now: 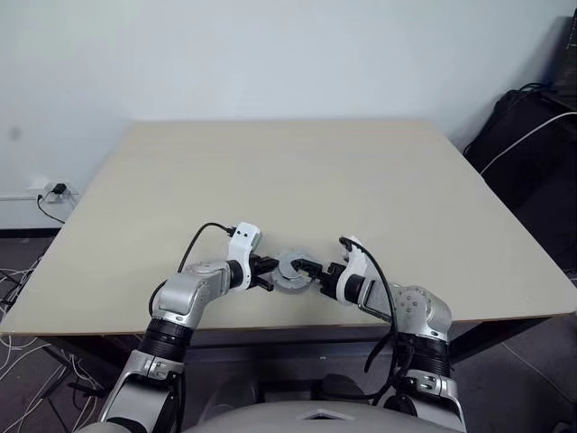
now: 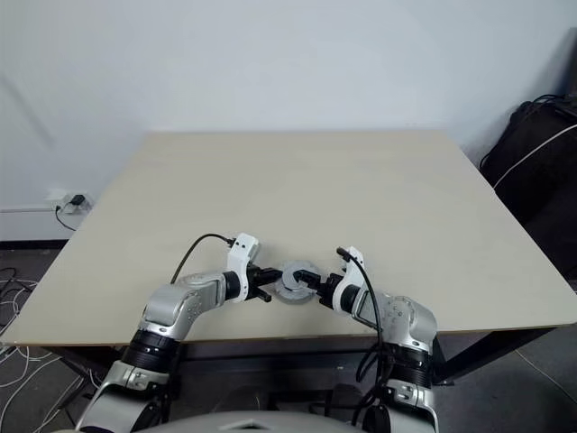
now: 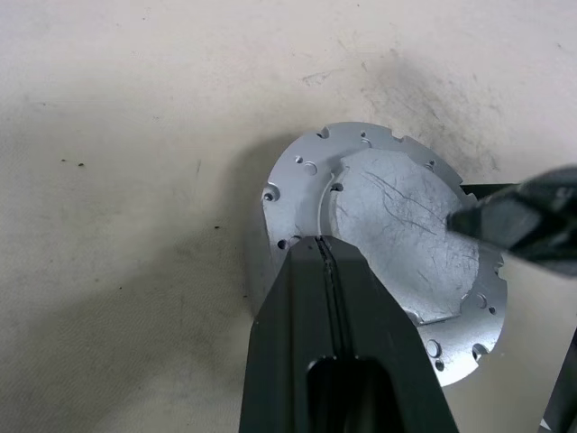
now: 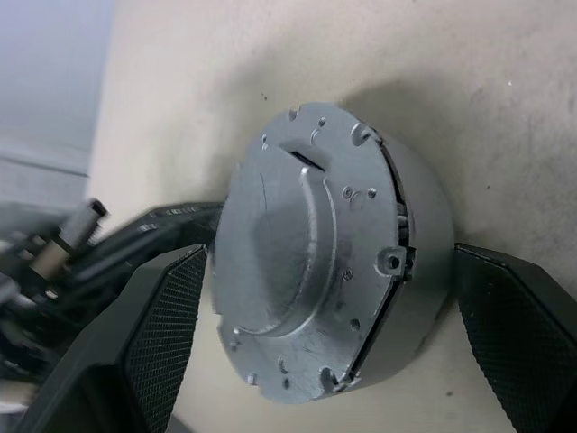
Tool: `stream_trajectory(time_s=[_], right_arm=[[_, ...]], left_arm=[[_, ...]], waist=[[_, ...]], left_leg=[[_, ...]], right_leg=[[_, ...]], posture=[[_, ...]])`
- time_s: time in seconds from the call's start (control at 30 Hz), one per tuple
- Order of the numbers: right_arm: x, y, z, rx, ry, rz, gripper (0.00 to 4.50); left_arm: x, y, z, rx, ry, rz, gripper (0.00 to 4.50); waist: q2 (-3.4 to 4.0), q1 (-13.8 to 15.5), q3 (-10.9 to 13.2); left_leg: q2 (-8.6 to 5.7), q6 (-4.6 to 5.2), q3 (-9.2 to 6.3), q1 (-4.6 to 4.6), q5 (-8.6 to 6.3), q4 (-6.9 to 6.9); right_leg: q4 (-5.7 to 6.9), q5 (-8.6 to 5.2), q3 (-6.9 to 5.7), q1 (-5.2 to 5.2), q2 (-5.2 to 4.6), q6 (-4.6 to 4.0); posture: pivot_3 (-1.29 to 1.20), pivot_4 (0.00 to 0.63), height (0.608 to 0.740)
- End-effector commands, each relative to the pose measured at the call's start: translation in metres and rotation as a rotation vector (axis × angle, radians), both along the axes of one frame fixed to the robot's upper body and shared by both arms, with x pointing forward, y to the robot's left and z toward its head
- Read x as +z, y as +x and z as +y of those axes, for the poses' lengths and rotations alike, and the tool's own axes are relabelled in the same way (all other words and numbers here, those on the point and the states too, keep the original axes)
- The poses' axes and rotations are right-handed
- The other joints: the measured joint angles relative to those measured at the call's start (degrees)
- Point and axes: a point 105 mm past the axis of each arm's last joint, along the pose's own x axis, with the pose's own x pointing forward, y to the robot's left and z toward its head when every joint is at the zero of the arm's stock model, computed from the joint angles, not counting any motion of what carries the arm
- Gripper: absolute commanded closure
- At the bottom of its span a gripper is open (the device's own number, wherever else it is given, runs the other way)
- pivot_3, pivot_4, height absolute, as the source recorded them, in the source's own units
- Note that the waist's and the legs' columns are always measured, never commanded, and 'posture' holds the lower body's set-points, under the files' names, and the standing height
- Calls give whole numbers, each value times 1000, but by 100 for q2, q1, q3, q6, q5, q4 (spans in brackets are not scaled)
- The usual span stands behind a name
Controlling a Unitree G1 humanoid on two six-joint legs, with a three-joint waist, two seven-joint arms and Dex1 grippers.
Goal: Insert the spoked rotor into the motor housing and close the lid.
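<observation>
Motor assembly sits on the table (image 1: 361,180) near its front edge, between two grippers.

The lid (image 4: 297,262) lies on top of the motor housing (image 4: 424,244), the stack resting on the tabletop. The left gripper (image 1: 268,273) is at the stack's 9 o'clock, its closed tips at the lid's rim; the right gripper (image 1: 311,270) is at 3 o'clock, one finger over the lid, the other low beside the housing. A wall socket (image 1: 54,190) lies beyond the table's left edge.

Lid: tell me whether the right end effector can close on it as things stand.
Probably not. The right end effector stands open with one finger above the lid and the other low beside the housing; the shut left end effector sits at its far edge.
</observation>
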Motion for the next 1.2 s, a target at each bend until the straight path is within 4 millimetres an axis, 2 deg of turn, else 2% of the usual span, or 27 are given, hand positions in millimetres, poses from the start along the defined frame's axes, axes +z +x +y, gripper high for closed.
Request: stream_trajectory(time_s=[0.03, 0.13, 0.23, 0.5, 0.87, 0.97, 1.07, 1.2], right_arm=[[22, -3, 22, 66, 193, -9, 25], [28, -9, 29, 102, 251, -3, 25], [29, -13, 34, 122, 275, 6, 621], [30, -11, 38, 90, 292, 2, 3152], [27, -14, 36, 91, 286, 15, 3251], [24, -14, 33, 71, 269, 24, 3251], [23, -13, 28, 28, 282, 21, 3276], [28, -7, 18, -56, 334, -7, 3303]], left_arm=[[-5, -6, -5, -18, 5, 20, 4500], [-5, -6, -4, -16, 5, 21, 4500], [-6, -5, -4, -15, 7, 22, 4500], [-6, -5, -3, -11, 9, 23, 4500], [-1, 0, -1, 9, -4, -4, 4500], [13, 9, 2, 80, -56, -86, 4500], [36, 19, 15, 240, -174, -194, 4500], [52, 9, 38, 418, -422, -161, 4500]], waist=[[3, -31, 1], [9, -93, 4], [12, -122, 6], [22, -116, 12], [27, -116, 15], [29, -118, 17], [26, -118, 17], [26, -116, 17]], left_leg=[[0, -1, 0, 0, -1, -2], [2, -3, 0, -3, -2, -5], [3, -4, 0, -9, -2, -5], [0, -1, 0, -24, -6, -5], [-1, -1, 0, -24, -7, -4], [-1, -1, 0, -25, -7, -5], [0, -1, 0, -44, -7, -3], [0, -4, 1, -111, -5, 1]], right_leg=[[0, -1, 1, 0, 0, -3], [2, -2, 1, 1, 2, -7], [3, -6, 2, 1, 3, -2], [2, -7, 1, -9, 3, -1], [1, -12, 0, -9, 0, 7], [1, -12, 1, -10, 0, 7], [2, -7, 3, -27, -3, 0], [7, 10, 9, -92, -4, -23]], posture=[[0, 0, 740], [0, 0, 740], [0, 0, 740], [0, 0, 740], [0, 0, 740], [0, 0, 740], [0, 0, 740], [0, 0, 740]])
